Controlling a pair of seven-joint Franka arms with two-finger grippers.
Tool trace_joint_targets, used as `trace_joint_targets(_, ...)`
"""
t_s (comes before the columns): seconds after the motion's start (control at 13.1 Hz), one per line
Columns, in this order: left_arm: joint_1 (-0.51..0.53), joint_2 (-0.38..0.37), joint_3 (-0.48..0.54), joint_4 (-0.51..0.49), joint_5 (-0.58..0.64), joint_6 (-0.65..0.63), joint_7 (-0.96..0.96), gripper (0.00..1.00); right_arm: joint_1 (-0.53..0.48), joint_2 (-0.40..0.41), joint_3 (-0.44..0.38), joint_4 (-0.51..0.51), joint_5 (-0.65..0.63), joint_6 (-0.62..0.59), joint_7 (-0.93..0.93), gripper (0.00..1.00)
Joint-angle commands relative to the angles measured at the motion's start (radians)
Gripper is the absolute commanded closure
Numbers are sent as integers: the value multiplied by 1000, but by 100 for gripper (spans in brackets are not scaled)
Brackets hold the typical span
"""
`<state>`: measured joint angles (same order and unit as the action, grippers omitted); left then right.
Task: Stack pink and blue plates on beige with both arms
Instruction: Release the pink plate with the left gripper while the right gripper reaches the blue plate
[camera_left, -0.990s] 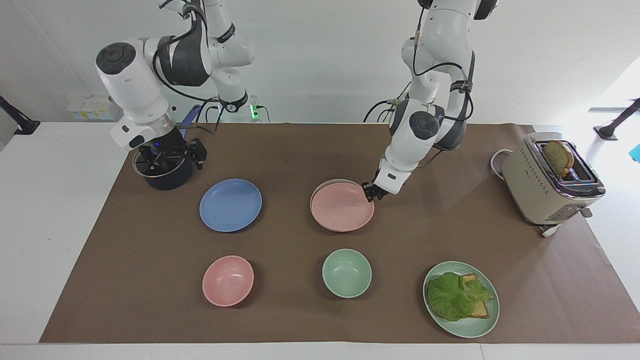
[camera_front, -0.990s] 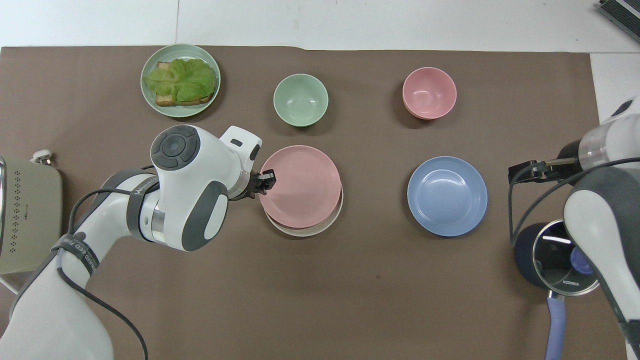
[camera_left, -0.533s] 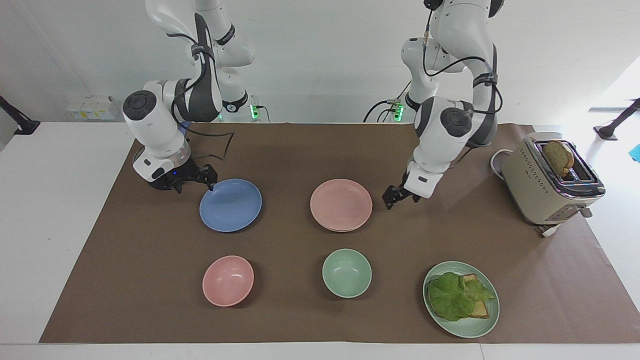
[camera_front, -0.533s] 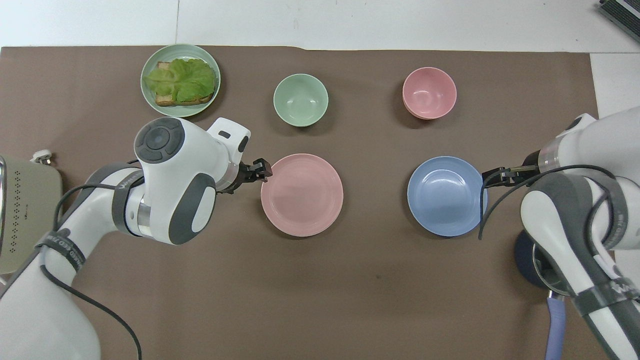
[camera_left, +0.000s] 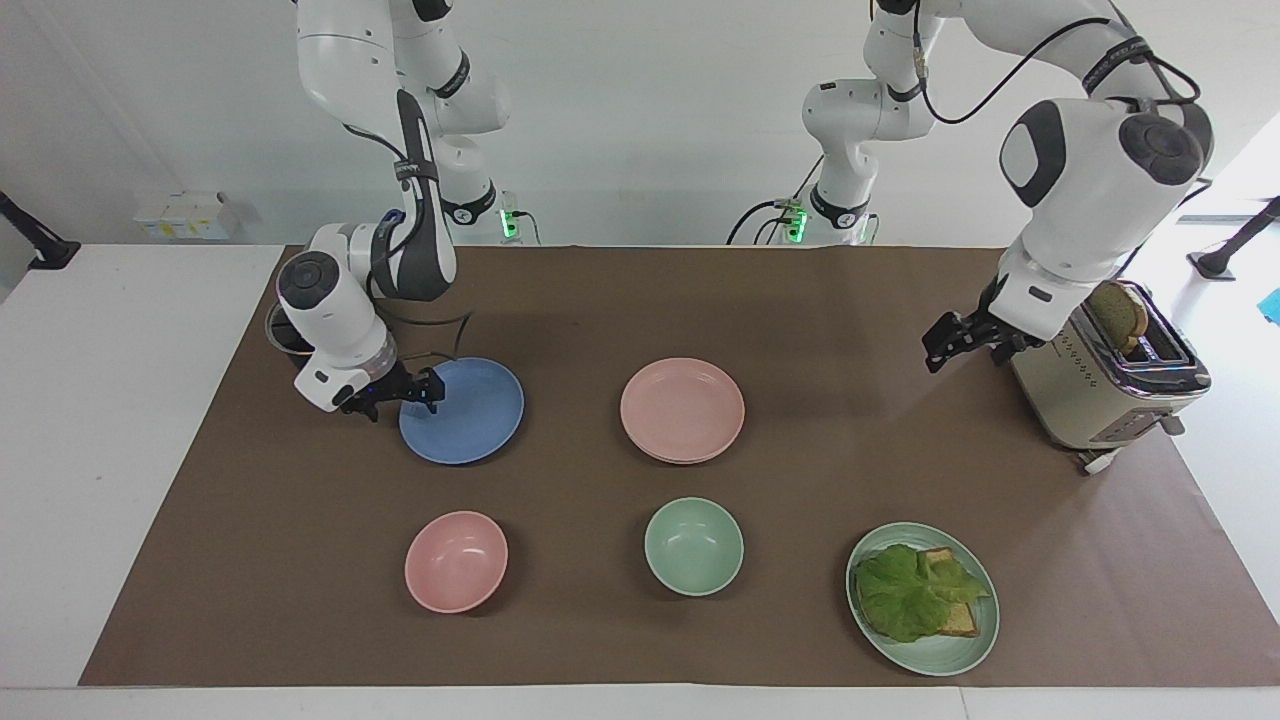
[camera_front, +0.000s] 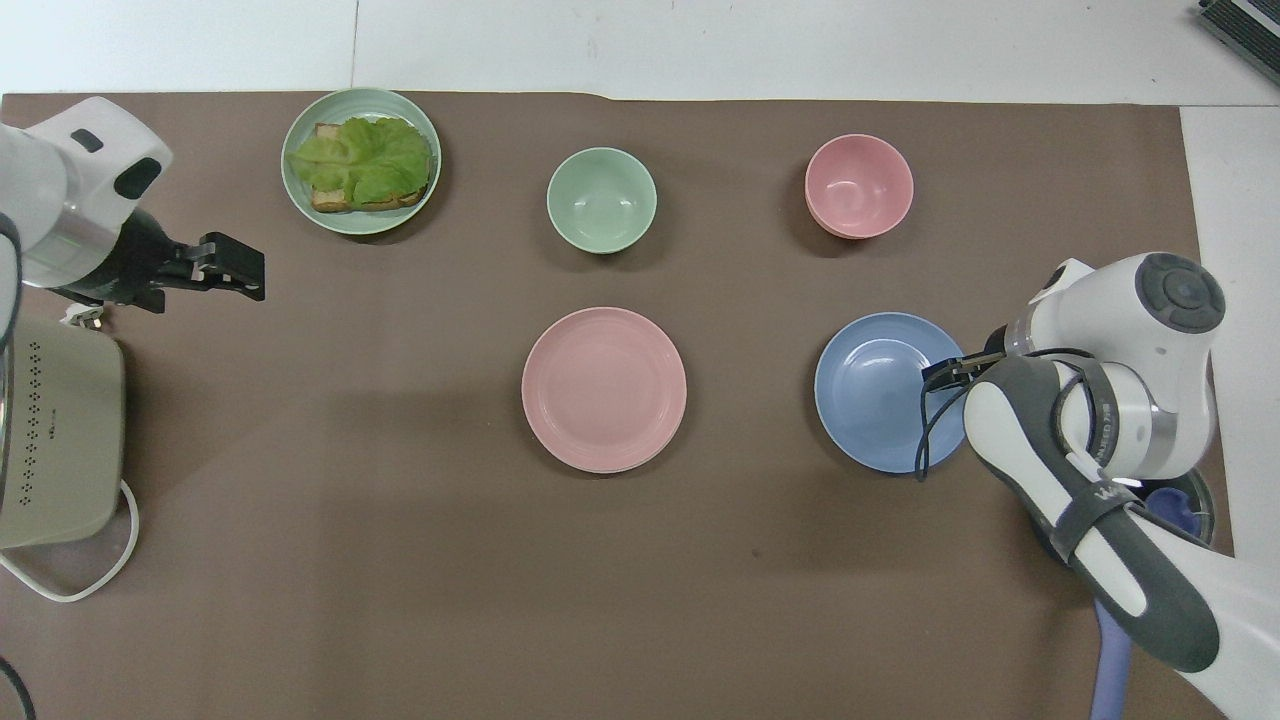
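No clear text, label, brand or number can be made out anywhere in either view. One candidate: small light lettering on a dark band round the right arm (camera_front: 1095, 490), approx. between its white wrist shell and grey forearm sleeve in the overhead view, near the blue plate (camera_front: 880, 395); too small to read, can't tell the letters. Toaster (camera_left: 1100, 370) shows rows of dots on its side, and a small dark line of lettering, too small to read. Plates, bowls etc. plain.
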<state>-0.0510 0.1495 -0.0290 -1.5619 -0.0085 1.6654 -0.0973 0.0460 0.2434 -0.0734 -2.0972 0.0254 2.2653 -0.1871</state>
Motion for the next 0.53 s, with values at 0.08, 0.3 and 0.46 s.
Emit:
trace_joint_targets(0.08, 34, -14, 0, 54, 41, -75, 113, 0, -17, 17, 6, -4, 37, 19, -25, 87)
trace_joint_targets(0.3, 62, -62, -3, 54, 38, -79, 174, 0, 0, 27, 6, 20, 56, -7, 87, 100)
trace_joint_targets(0.46, 63, -77, 0, 51, 36, -75, 182, 0, 3, 33, 4, 61, 54, -65, 89, 100)
